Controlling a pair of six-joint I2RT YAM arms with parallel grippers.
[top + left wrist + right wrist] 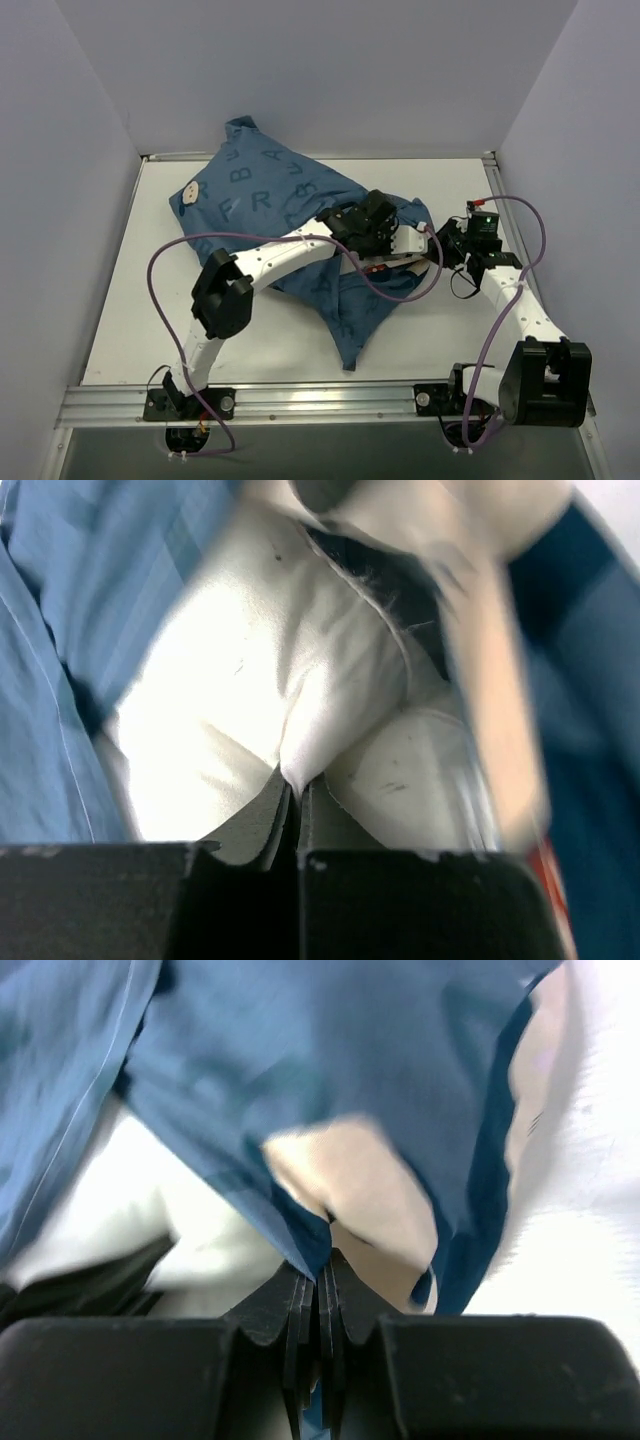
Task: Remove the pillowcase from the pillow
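Left end effector [298,780] clenched on pillow [280,660] fold. Right end effector [322,1260] clenched on pillowcase [330,1050] fabric, just beside. Cased bulk's long axis runs far-left from both.

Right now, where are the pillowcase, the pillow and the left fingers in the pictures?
pillowcase [250,205], top view, its lettered upper part.
pillow [260,680], left wrist view, bare white fabric above the fingers.
left fingers [250,830], left wrist view, grey face of one finger, shut on pillow fabric.
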